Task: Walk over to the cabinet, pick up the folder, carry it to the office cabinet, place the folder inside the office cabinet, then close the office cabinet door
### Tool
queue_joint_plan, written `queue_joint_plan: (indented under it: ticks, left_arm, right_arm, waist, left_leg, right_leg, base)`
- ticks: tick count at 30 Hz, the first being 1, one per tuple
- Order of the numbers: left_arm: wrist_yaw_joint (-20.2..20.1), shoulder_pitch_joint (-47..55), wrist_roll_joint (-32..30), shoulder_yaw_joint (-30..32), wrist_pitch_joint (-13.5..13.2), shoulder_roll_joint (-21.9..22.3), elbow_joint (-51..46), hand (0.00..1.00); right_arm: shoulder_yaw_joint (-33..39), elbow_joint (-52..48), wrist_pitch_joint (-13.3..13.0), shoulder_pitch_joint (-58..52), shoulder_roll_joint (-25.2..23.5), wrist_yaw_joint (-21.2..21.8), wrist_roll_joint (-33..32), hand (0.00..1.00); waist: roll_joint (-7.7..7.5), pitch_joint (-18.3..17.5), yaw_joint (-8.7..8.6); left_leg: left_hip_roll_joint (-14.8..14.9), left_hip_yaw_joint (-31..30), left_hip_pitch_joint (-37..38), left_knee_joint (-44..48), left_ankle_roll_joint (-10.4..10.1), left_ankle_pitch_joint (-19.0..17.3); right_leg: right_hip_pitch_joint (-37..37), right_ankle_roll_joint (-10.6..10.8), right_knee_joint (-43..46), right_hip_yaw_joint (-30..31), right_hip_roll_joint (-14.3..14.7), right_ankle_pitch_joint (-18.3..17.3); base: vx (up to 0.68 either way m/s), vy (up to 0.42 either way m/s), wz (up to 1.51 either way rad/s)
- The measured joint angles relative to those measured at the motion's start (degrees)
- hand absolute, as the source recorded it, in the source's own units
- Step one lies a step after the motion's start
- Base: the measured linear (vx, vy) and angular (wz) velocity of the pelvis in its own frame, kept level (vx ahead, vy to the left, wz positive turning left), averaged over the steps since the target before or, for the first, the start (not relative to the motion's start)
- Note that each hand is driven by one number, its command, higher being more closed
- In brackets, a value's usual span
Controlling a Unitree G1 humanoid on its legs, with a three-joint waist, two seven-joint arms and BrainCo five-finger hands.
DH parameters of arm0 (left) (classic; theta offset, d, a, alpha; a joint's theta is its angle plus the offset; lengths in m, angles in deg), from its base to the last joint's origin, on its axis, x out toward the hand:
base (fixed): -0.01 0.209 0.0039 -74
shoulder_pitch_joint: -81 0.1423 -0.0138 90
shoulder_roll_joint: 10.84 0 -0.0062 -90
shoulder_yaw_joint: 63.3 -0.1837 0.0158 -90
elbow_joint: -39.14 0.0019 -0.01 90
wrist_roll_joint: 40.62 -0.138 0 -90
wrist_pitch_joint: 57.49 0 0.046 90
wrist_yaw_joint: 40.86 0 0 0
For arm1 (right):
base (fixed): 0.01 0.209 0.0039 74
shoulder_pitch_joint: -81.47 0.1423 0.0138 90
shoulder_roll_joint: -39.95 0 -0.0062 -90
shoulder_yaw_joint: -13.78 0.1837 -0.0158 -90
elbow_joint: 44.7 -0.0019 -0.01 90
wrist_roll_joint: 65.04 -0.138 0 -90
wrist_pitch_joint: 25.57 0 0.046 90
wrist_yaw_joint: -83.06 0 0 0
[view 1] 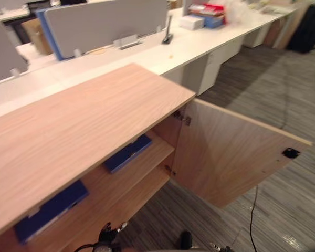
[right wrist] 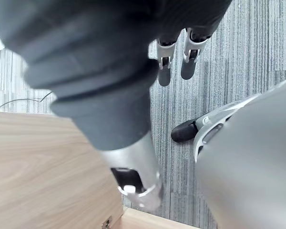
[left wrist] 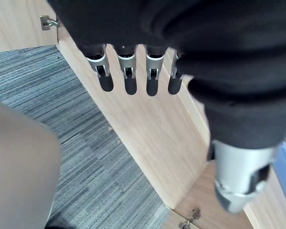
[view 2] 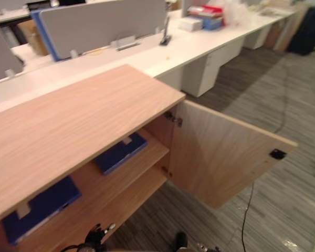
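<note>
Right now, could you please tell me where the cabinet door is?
In the left eye view the cabinet door stands open on the right, hinged under the wooden top, beside the shelf with two blue folders.

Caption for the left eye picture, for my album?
Two blue folders lie inside the open wooden cabinet, door swung wide.

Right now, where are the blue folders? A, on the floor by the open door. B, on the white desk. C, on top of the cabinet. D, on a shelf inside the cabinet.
D: one blue folder lies near the open door and a second folder farther to the left, both flat on the upper shelf inside the cabinet.
</note>
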Motion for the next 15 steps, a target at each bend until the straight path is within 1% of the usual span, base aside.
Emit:
queue_joint_plan:
  ticks: [1,3,4,7,8,9,10,11,12,13,15]
  left_arm:
    - [0.0,-0.1,0.0,0.6,0.0,0.2,0.0,0.00]
    - [0.0,0.0,-0.4,1.0,0.2,0.3,0.2,0.00]
    - [-0.1,0.0,-1.0,0.8,0.4,0.4,0.8,0.00]
    - [-0.4,-0.2,-1.7,0.1,0.4,0.5,1.5,0.00]
    - [-0.7,-0.3,-2.1,0.0,0.4,0.4,1.6,0.00]
    - [-0.8,-0.4,-2.3,0.1,0.3,0.2,1.5,0.00]
    - [-0.8,-0.1,-2.3,0.0,-0.2,-0.2,1.5,0.00]
    - [-0.8,0.0,-2.3,-0.1,-0.3,0.3,1.0,0.00]
    - [-0.7,0.4,-2.3,-0.2,-0.3,1.1,0.7,0.00]
    - [-0.8,0.9,-2.3,-0.3,-0.3,1.3,0.5,0.00]
    - [-0.8,1.4,-2.4,-1.2,-0.3,1.0,0.0,0.00]
  right_arm:
    - [-0.1,-0.1,0.0,0.0,-0.1,0.0,0.0,0.00]
    - [-0.9,-0.6,-0.1,0.3,-0.8,0.0,-1.4,0.00]
    - [-0.7,-0.7,-0.3,0.4,-0.8,0.0,-2.6,0.00]
    - [0.6,-0.3,-1.0,-0.1,-0.9,0.0,-6.1,0.00]
    - [0.8,0.1,-1.2,-0.1,-1.0,0.0,-7.2,0.00]
    - [0.9,0.1,-1.2,-0.1,-1.2,0.0,-7.5,0.00]
    - [0.9,0.4,-1.4,-0.2,-1.3,-0.2,-8.5,0.00]
    - [0.9,0.4,-1.5,-0.4,-1.2,-0.3,-8.9,0.00]
    - [0.9,0.2,-1.6,0.3,-0.6,-0.3,-8.9,0.00]
    - [0.5,-0.2,-1.6,0.7,-0.6,-0.3,-8.9,0.00]
    - [0.2,-1.3,-1.9,1.4,-1.1,-0.4,-8.9,0.00]
  waist:
    - [0.06,-0.1,0.01]
    - [-0.13,-0.8,-0.26]
    - [0.17,-1.1,-0.61]
    - [0.57,-2.1,-1.07]
    - [0.31,-2.3,-1.22]
    - [-0.27,-2.4,-1.07]
    - [-1.18,-2.6,-1.00]
    - [-0.16,-3.1,-1.39]
    - [0.13,-3.1,-1.14]
    - [0.11,-3.1,-1.06]
    - [0.13,-2.9,-1.12]
  left_leg:
    - [-0.4,1.1,0.7,-1.5,0.7,0.9]
    - [-1.8,2.5,2.1,-5.4,1.6,2.9]
    - [-2.3,2.6,3.1,-6.9,1.6,3.6]
    - [-2.7,2.6,4.4,-6.8,1.0,4.6]
    - [-3.5,2.7,4.1,-4.0,0.1,5.1]
    - [-4.4,2.6,2.7,-0.8,-0.7,5.7]
    - [-5.2,2.3,2.7,-6.8,1.7,3.1]
    - [-4.7,2.4,3.3,-12.3,0.4,6.7]
    - [-4.5,3.8,3.4,-13.8,1.8,11.2]
    - [-4.7,4.4,3.2,-13.6,1.7,11.0]
    - [-4.6,6.0,3.3,-13.5,2.1,10.7]
  right_leg:
    - [0.2,0.2,-0.3,-0.1,-0.1,-0.7]
    - [0.0,0.6,-2.3,0.8,-0.2,-0.5]
    - [0.0,1.1,-2.7,1.6,-0.3,-0.2]
    - [0.6,1.1,-2.6,1.7,-0.1,-0.2]
    - [1.4,1.1,-2.6,1.8,-1.3,-0.2]
    - [1.8,1.1,-2.6,2.0,-2.5,-0.2]
    - [2.6,1.1,-2.6,2.5,-4.9,-0.2]
    - [2.6,1.1,-2.6,2.0,-4.6,-0.2]
    - [2.1,2.1,-2.1,2.1,-4.9,-1.0]
    - [1.5,2.4,-0.9,1.9,-5.2,-1.2]
    - [-2.0,2.5,4.7,1.1,-5.8,-1.5]
  base:
    - [0.22,0.107,-0.68]
    - [0.17,0.047,-0.46]
    - [0.19,0.035,-0.28]
    - [0.19,0.029,-0.26]
    - [0.15,0.058,-0.20]
    - [0.07,0.113,-0.12]
    - [0.00,0.111,0.00]
    - [-0.04,0.148,-0.13]
    - [-0.04,0.096,-0.28]
    - [-0.03,0.124,-0.46]
    - [-0.01,0.119,-0.34]
